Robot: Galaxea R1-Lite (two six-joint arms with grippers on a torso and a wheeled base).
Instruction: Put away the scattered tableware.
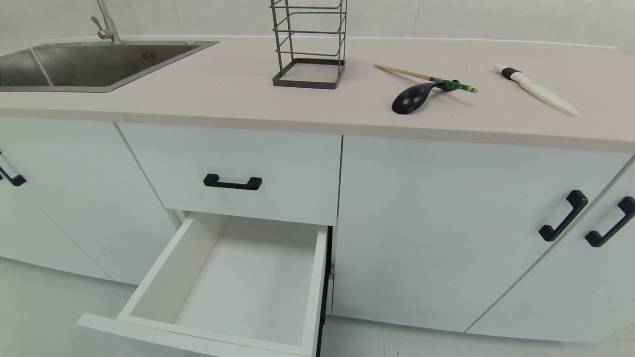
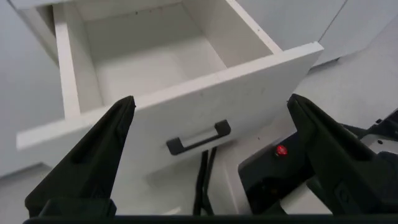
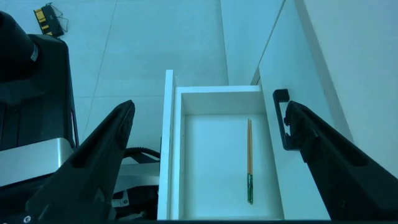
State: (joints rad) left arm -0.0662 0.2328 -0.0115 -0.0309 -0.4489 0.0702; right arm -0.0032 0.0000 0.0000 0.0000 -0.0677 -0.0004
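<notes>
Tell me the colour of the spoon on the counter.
The spoon is black; the head view shows it best.

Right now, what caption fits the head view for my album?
Drawer pulled open, black spoon and a chopstick waiting on the counter.

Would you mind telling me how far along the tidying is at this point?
Done: the drawer is open, with chopsticks lying inside. In hand: nothing; the left gripper and right gripper are both open and empty. Left: a chopstick, the spoon and a white utensil lie on the counter.
</notes>
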